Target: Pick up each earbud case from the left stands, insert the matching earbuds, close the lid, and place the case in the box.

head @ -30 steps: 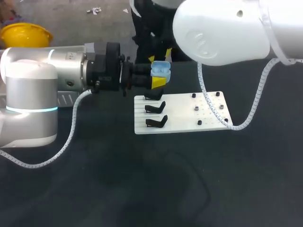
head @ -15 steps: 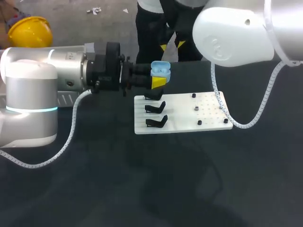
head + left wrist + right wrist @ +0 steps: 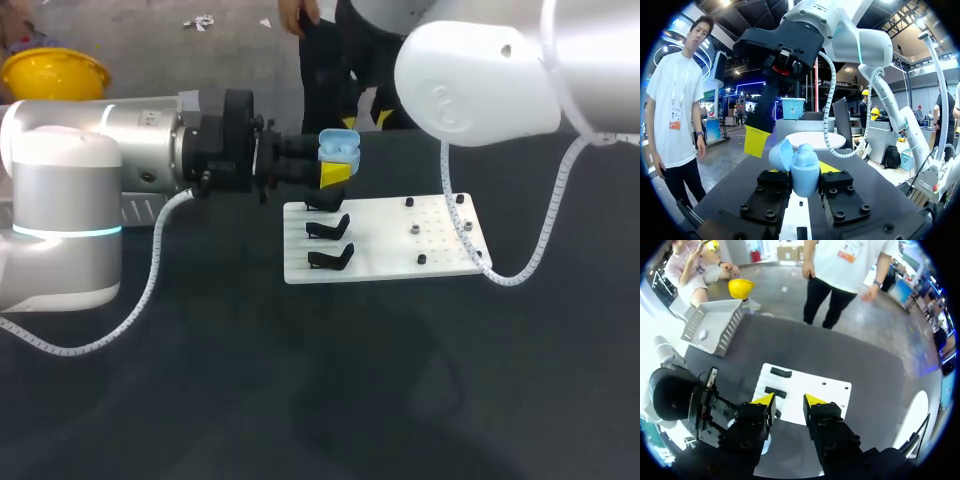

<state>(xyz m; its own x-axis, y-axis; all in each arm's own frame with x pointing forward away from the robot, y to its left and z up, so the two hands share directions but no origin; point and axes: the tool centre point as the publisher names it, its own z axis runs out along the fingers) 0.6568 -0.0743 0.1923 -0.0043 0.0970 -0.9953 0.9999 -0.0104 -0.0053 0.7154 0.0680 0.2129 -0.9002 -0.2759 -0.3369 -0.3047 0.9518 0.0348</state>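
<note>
The dark worktop [image 3: 300,400] is bare at its near side. Past it lies a flat white plastic board [image 3: 385,250]. Two black angled stands [image 3: 330,258] sit on the board's left part with nothing on them, and a third behind them is partly hidden. Small black pegs [image 3: 422,259] dot the right part.

Above the board's far left edge, the left arm reaches in level from the side. Its left hand [image 3: 333,170] is closed on a light blue rounded earbud case [image 3: 339,146], with a finger pressing each side of the lower shell. The case is held upright, well clear of the board, and its lid [image 3: 781,154] is swung open to one side. Earbuds sit inside.

The right arm comes in over the far right. The right hand [image 3: 789,401] hangs above the board close to the case, its fingers apart and empty.

Farther off, at the worktop's edge, stands a grey perforated metal box [image 3: 712,327] with one small pale thing inside.
</note>
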